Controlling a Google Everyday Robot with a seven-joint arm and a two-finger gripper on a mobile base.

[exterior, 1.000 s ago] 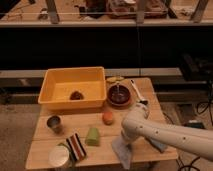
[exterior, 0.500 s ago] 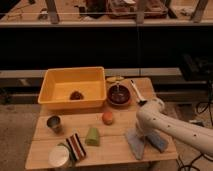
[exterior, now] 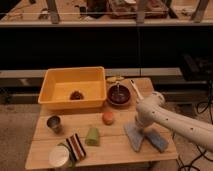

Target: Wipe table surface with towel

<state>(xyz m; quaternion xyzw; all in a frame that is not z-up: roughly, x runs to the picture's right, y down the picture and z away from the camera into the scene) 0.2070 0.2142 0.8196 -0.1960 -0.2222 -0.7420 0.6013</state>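
The table surface [exterior: 115,150] is a pale wooden plank top. The towel [exterior: 134,137], a limp pale grey-blue cloth, lies flat near the table's front right. My gripper [exterior: 142,127] points down onto the towel's far edge, at the end of my white arm [exterior: 170,122], which reaches in from the right. A thicker, brighter blue pad [exterior: 158,141] lies right beside the towel, towards the table's right edge.
A yellow tub [exterior: 75,85] holding a dark item stands at the back left. A dark bowl [exterior: 119,95] with a white-handled utensil is behind my gripper. An orange fruit [exterior: 107,118], green object [exterior: 92,136], striped cloth [exterior: 76,146], white can [exterior: 59,156] and metal cup [exterior: 54,123] stand left of the towel.
My gripper has swept to the right along the table's front part, and the towel has shifted right with it. It has hardly moved in the last half second.
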